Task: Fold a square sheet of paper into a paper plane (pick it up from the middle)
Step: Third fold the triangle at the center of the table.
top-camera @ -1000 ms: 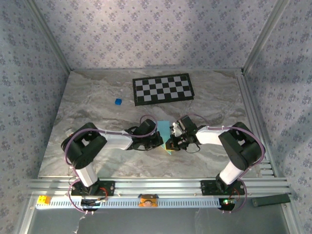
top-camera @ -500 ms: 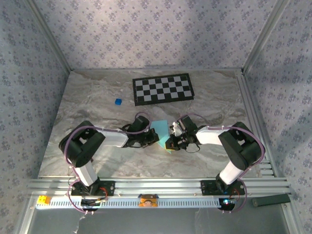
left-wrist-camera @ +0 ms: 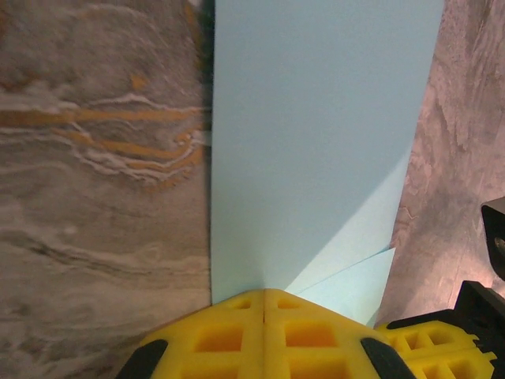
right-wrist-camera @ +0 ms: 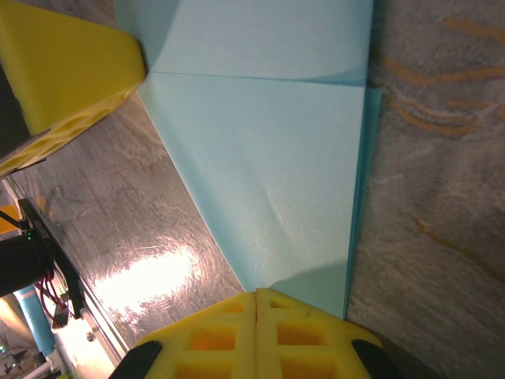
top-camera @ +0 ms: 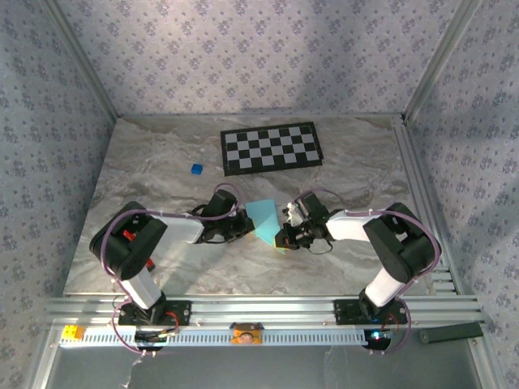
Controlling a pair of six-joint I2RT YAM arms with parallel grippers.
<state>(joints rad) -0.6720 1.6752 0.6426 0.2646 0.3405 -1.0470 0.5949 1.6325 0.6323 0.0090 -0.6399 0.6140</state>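
Step in hand: I judge this to be a creasing stage. The square sheet of paper (top-camera: 264,219) already carries a diagonal fold but is not yet a dart.
Sheet location: mid-desk (top-camera: 162,170), between the two arms and well short of the checkerboard (top-camera: 271,147).
Left fingers (left-wrist-camera: 267,312): closed tip to tip with nothing clamped between them. The tips meet the sheet's near edge.
Right fingers (right-wrist-camera: 259,309): also closed and empty, with the tips at the narrow end of the folded flap.
Contact: I cannot tell whether the tips press on the sheet or only touch it.
Next move: I expect to pin the sheet with one closed tip and run the other along the fold. This calls for light, even pressure, because thin paper slides and buckles easily.
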